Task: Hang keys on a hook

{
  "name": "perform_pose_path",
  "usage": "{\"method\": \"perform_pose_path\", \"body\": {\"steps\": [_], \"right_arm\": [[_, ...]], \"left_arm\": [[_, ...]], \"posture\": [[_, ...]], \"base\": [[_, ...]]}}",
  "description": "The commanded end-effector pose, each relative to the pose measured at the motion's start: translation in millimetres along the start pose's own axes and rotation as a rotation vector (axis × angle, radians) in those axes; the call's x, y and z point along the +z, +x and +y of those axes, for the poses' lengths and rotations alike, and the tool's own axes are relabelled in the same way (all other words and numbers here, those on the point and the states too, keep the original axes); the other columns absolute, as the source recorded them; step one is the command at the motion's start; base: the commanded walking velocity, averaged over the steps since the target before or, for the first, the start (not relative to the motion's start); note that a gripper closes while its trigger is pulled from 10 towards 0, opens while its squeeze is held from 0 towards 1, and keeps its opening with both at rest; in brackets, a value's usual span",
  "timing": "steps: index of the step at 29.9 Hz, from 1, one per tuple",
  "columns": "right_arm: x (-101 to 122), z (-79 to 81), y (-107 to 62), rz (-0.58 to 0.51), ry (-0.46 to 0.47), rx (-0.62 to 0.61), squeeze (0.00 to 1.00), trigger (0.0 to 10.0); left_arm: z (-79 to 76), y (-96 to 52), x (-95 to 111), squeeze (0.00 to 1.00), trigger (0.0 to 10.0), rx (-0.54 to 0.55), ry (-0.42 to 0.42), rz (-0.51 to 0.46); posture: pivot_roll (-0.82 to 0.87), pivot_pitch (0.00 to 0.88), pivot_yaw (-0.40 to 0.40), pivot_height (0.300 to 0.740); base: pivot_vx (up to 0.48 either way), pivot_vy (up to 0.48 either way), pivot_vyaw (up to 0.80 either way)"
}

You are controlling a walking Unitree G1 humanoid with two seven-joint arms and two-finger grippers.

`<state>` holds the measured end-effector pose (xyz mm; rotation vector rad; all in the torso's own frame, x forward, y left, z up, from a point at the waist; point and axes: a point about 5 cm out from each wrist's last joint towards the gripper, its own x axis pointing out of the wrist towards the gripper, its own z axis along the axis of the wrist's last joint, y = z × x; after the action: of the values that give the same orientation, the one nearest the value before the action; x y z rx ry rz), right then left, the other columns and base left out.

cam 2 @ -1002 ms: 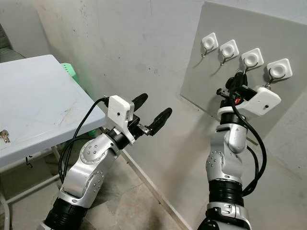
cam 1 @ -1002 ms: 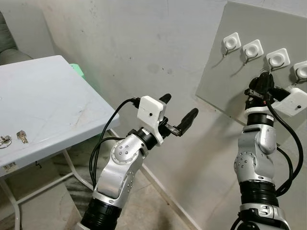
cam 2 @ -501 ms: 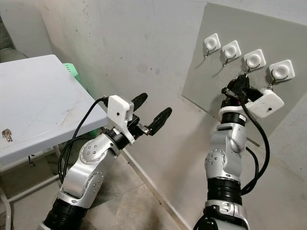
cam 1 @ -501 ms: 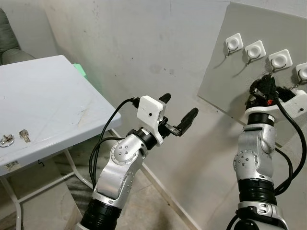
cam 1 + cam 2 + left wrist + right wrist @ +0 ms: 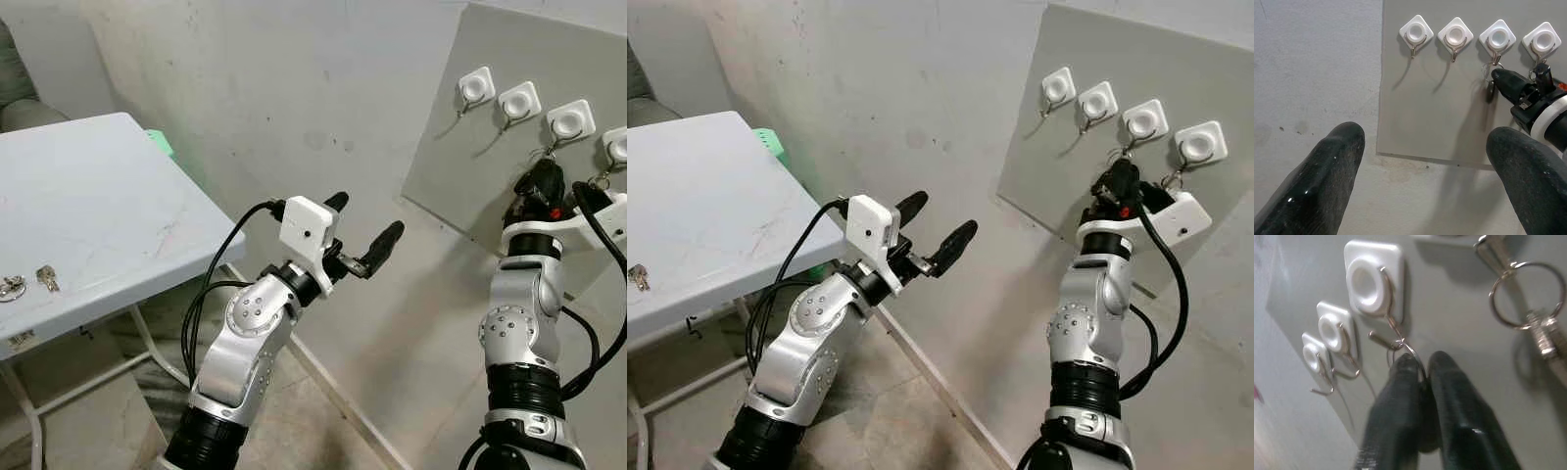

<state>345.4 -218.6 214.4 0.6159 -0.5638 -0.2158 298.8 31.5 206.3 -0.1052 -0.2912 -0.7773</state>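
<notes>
Right wrist view, right hand [image 5: 1422, 377] raised, clamped on key ring [image 5: 1409, 352] at hook [image 5: 1387, 308], left hand [image 5: 364, 233] apart.

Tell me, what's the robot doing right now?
Right gripper shut on key ring, ring at third hook. Left gripper open, idle. Nothing blocking.

Rough grey plaster wall [image 5: 294, 88], stained. White folding table [image 5: 88, 215] left of the left pincer, metal legs [image 5: 147, 343] below. Green object [image 5: 160, 143] behind its far corner. Tiled floor [image 5: 313, 431] underneath. Flat, even light.
</notes>
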Motion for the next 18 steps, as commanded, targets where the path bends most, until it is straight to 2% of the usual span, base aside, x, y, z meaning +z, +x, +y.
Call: {"method": "perform_pose_path", "body": {"steps": [1,2,5,10,11,15,18], "right_arm": [[-1,-1.4,-1.0,0.011,-0.027,0.010,1.00,10.0],[-2,0.6,-3.0,0.019,-0.052,0.040,1.00,10.0],[-4,1.3,-4.4,0.027,-0.055,0.053,1.00,10.0],[-13,2.4,-16.8,0.062,-0.173,0.143,1.00,10.0],[-19,-4.1,-22.6,0.089,-0.185,0.128,1.00,10.0],[-23,-9.3,-27.9,0.114,-0.193,0.124,1.00,10.0],[-31,-18.8,-36.6,0.157,-0.236,0.104,1.00,10.0]], "left_arm": [[-1.1,0.0,3,0.00,10.0,0.005,-0.001,-0.011],[-0.1,-0.1,3,0.00,10.0,0.013,-0.010,-0.010],[0.7,-0.2,2,0.00,10.0,0.018,-0.016,-0.010],[7.9,-3.5,-2,0.00,10.0,0.077,-0.052,-0.008],[10.8,-6.2,-8,0.00,10.0,0.104,-0.048,0.005],[13.4,-8.6,-13,0.00,10.0,0.130,-0.052,0.022],[18.4,-13.2,-19,0.00,10.0,0.173,-0.077,0.032]], "posture": [[0.04,0.037,-0.089,0.740],[0.04,0.036,-0.091,0.740],[0.04,0.036,-0.091,0.740],[0.04,0.030,-0.091,0.740],[0.05,0.024,-0.093,0.740],[0.05,0.024,-0.093,0.740],[0.05,0.009,-0.091,0.740]], "base": [[0.000,0.000,0.00],[0.000,0.000,0.00],[0.000,0.000,0.00],[0.000,0.000,0.00],[0.000,0.000,0.00],[0.000,0.000,0.00],[0.000,0.000,0.00]]}}
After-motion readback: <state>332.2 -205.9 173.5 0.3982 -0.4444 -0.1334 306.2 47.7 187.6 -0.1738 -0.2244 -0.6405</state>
